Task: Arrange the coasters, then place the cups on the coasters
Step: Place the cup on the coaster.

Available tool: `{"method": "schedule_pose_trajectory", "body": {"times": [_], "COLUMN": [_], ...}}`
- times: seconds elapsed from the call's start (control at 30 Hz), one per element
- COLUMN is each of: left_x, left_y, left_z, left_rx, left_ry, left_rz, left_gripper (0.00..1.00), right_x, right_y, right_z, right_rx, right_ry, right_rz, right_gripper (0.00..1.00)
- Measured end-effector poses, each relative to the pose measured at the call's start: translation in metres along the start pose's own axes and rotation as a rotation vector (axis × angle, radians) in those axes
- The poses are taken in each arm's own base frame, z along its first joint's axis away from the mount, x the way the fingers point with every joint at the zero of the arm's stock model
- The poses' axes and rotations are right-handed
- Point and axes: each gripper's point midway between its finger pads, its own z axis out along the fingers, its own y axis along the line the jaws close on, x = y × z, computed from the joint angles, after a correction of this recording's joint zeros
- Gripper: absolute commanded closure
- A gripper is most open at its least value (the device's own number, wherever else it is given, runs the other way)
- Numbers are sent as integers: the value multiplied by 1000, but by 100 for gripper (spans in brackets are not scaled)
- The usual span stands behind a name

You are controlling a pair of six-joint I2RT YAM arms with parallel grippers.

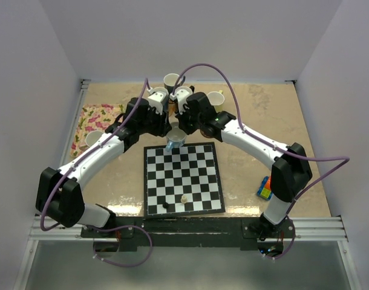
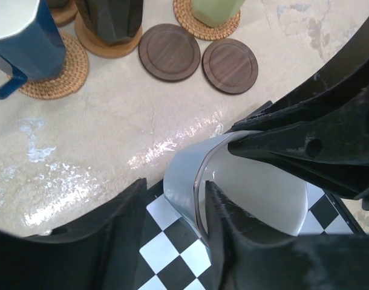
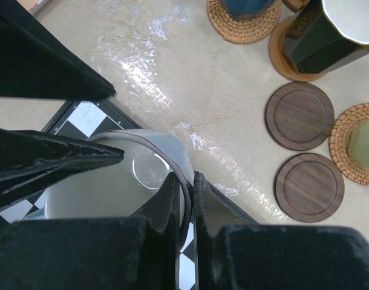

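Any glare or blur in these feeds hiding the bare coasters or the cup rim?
Left wrist: glare streaks on the table beside the light blue cup, off the two bare dark coasters, which are sharp. Right wrist: similar sheen, rim readable; the right end effector is black, detail lost. Top external: even light, everything small.

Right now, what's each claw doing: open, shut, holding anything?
Left claw: open, astride the wall of the light blue cup, not gripping it.
Right claw: shut on that cup's rim.
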Motion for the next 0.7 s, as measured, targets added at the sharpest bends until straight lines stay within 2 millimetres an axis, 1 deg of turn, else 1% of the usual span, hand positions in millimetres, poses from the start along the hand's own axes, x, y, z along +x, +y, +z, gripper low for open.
{"method": "schedule_pose_trajectory", "body": {"times": [0.07, 0.1, 0.17, 0.2, 0.23, 0.33, 0.37, 0.43, 0.6, 0.7], "left_x": [5, 5, 4, 3, 1, 2, 3, 6, 18, 31], "left_y": [0, -1, -4, -6, -8, -8, -8, -7, -10, -11], "left_z": [2, 3, 3, 4, 4, 8, 9, 12, 16, 18], "left_rx": [3, 9, 27, 36, 45, 49, 49, 49, 81, 99], "left_ry": [12, 11, 5, 1, -3, -5, -2, 6, 20, 36], "left_rz": [1, 3, -2, -5, -8, -11, -12, -11, 3, 6], "left_gripper": [65, 71, 77, 83, 86, 99, 100, 100, 100, 100], "right_x": [0, 0, -1, -2, -3, -1, 0, 3, 13, 8], "right_y": [1, 1, 3, 3, 3, 2, 1, -1, 0, 3], "right_z": [0, 0, 1, 1, 1, 0, 1, 2, 1, -3], "right_rx": [-7, -7, -10, -9, -7, 17, 26, 48, 69, 61], "right_ry": [-1, -1, -5, -11, -16, -13, -12, -11, -8, -30], "right_rz": [0, 0, 1, -1, -2, 14, 21, 42, 79, 90], "right_gripper": [100, 100, 100, 100, 100, 100, 100, 94, 74, 61]}}
